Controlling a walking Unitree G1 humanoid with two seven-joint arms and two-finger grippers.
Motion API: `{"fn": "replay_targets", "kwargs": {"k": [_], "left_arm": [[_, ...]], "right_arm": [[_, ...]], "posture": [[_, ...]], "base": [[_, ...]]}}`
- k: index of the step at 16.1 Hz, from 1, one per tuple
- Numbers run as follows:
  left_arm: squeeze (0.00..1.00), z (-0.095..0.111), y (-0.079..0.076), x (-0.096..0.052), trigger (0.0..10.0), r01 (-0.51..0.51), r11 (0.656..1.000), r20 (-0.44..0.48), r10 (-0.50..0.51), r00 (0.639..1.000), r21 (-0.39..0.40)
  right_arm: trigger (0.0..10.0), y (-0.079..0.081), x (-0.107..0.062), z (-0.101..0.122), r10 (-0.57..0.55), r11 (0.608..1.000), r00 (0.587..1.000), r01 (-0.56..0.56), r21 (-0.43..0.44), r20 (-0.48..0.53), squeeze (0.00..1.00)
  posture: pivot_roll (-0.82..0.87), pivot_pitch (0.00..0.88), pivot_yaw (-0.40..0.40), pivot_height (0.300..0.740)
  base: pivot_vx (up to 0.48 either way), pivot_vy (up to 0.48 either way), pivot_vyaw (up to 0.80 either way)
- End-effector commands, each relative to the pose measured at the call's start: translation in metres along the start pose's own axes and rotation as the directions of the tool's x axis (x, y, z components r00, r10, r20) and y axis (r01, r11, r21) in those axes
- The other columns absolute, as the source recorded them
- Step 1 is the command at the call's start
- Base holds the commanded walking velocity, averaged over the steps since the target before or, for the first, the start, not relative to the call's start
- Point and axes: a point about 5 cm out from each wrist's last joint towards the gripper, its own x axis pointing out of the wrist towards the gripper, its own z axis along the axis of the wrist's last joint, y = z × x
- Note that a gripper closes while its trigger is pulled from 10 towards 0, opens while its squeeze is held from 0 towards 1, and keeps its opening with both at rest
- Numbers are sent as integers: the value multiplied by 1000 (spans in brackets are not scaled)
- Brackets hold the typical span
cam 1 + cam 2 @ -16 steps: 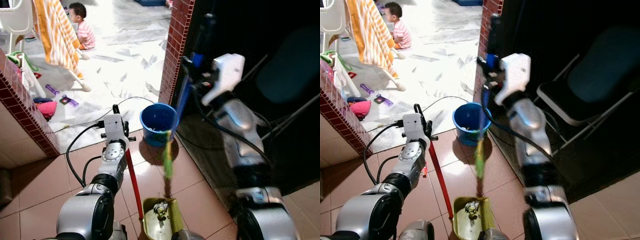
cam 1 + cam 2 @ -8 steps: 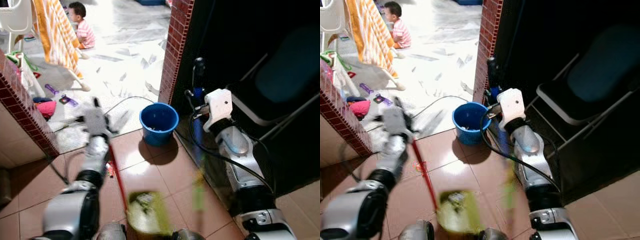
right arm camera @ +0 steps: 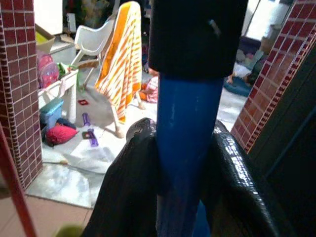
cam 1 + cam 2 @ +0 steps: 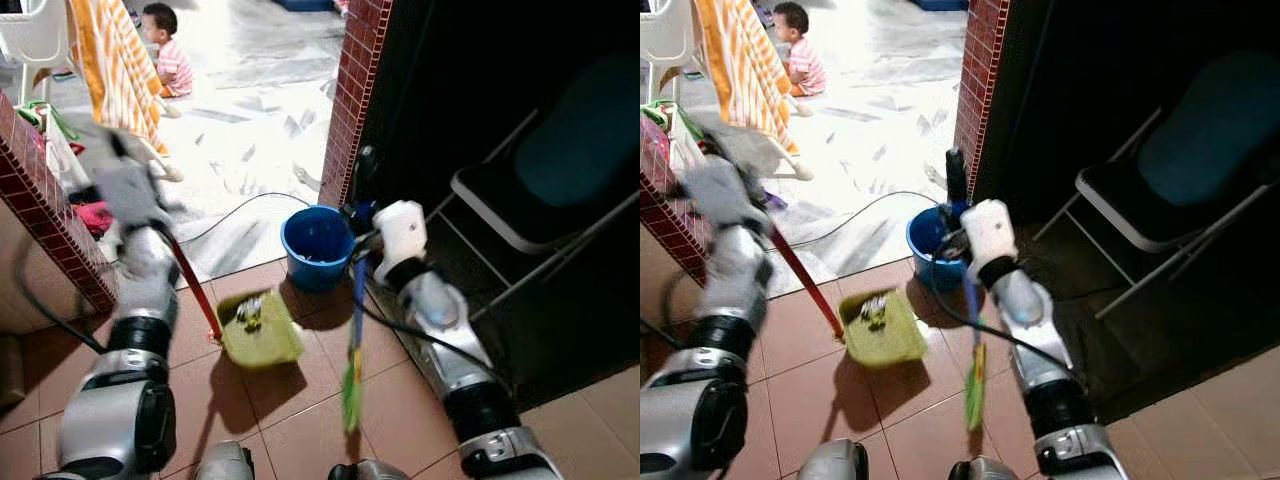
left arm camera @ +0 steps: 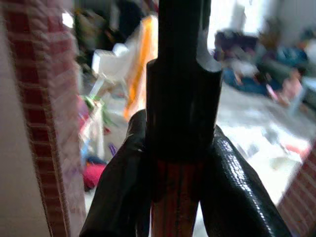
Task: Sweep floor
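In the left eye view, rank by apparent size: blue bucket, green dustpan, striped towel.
1. striped towel, largest though farthest.
2. and 3. green dustpan and blue bucket look alike; the dustpan sits nearer the camera, so unranked.

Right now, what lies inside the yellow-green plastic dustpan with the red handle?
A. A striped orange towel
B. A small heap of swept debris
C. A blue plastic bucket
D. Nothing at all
B. The head views show a small heap of swept debris on the yellow-green plastic dustpan, whose red handle the left gripper clamps in its jaws.
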Motion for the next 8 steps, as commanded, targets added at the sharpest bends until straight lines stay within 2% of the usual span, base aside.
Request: {"fn": "replay_targets", "kwargs": {"k": [1,2,4,6,8], "left_arm": [[0,41,0,15,10000,-24,999,142,29,989,-35],[0,56,2,21,10000,-46,998,184,52,982,-38],[0,67,2,25,10000,-63,997,204,70,976,-42],[0,82,-6,26,10000,-32,998,249,46,967,-58],[0,94,-23,21,10000,47,996,280,-24,960,-76]], "right_arm": [[10000,-4,2,4,-6,999,1000,6,-42,12,0],[10000,-2,2,2,2,999,1000,-1,-33,3,0],[10000,0,2,-3,10,1000,999,-11,-26,-31,0],[10000,4,0,-11,27,999,996,-24,43,-81,0],[10000,1,0,-13,3,998,996,2,58,-94,0]], "posture": [[-30,0,-66,740],[-28,0,-61,740],[-28,0,-56,740],[-32,0,-47,740],[-36,0,-43,740]], "base": [[0,0,0],[0,0,0],[0,0,0],[0,0,0],[0,0,-228]]}}
